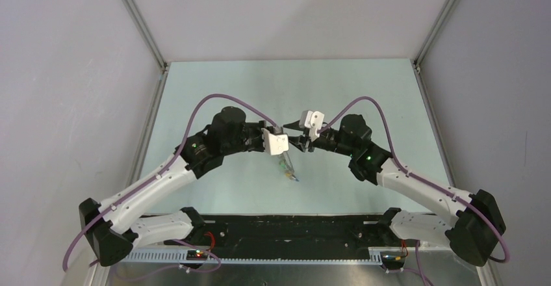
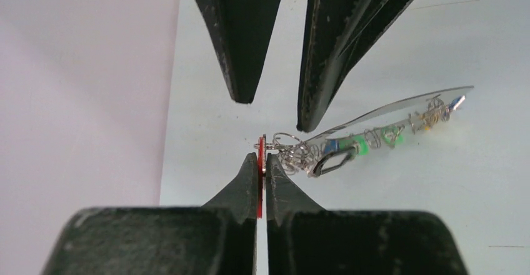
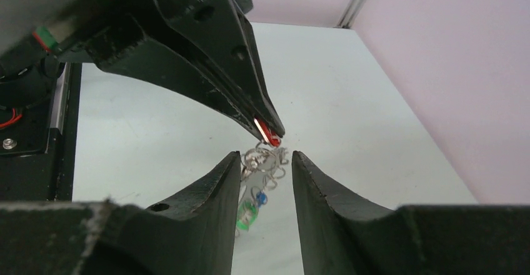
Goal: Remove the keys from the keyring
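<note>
No key was off yet: left gripper (image 2: 262,162) clamped the red key (image 2: 260,190), right gripper (image 3: 265,157) sat jaws apart just beside it, other keys (image 2: 359,144) hung on the keyring (image 2: 400,105) below it.

A pale green table (image 1: 364,91) sits enclosed by plain grey-white walls (image 1: 65,71) and aluminium corner posts (image 1: 139,19).

The keyring (image 2: 406,103), a thin grey hoop seen edge-on, hangs from a red-headed key (image 2: 261,174) clamped in the left tool (image 2: 263,161). Blue-, green- and yellow-headed keys (image 2: 359,144) are strung along it.
</note>
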Controlling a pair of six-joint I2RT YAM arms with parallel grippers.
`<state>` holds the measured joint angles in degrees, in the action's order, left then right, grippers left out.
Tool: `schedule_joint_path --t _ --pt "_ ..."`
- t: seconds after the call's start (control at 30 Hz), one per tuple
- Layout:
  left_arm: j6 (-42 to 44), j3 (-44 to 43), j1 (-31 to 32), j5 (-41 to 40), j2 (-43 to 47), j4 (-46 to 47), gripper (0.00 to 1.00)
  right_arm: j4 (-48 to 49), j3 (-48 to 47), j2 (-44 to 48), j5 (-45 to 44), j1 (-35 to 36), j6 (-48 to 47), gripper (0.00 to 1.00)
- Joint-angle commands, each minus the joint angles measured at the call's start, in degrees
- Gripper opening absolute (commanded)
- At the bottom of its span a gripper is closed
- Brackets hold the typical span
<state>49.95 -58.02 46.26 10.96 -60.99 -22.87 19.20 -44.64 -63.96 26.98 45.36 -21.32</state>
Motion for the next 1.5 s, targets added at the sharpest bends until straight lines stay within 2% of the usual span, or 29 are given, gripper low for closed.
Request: schedule_joint_path --t 0.0,0.17,0.37,0.63,0.93,1.27,1.4,1.47 --pt "-2.4 -3.7 0.0 -2.6 0.9 3.0 0.00 3.5 0.9 1.3 1.0 -1.0 5.9 0.42" --pt "-3.6 -4.2 -0.1 -4.6 0.7 3.1 0.00 4.9 1.2 0.8 1.0 -0.3 9.2 0.48" --pt "-5.4 -5.0 0.0 -7.9 0.5 3.0 0.00 9.9 1.2 -2.6 -3.7 1.5 12.7 0.50" --pt "-6.1 -5.0 -0.1 -8.2 1.3 3.1 0.00 15.3 1.0 -6.6 -8.7 1.3 16.7 0.53" --pt "-6.4 -5.0 0.0 -8.0 1.8 3.1 0.00 16.7 -1.4 -10.2 -9.0 0.9 20.7 0.58" --pt "-6.8 -5.1 -0.1 -7.5 1.8 3.1 0.00 21.3 -1.9 -12.9 -9.0 0.7 26.5 0.61" --pt "-6.9 -5.1 -0.1 -7.2 1.9 3.0 0.00 23.5 -2.0 -13.8 -9.4 0.6 28.4 0.60" --pt "-7.0 -5.1 0.0 -7.2 1.9 3.0 0.00 23.9 -2.4 -14.3 -9.4 0.6 28.8 0.56"
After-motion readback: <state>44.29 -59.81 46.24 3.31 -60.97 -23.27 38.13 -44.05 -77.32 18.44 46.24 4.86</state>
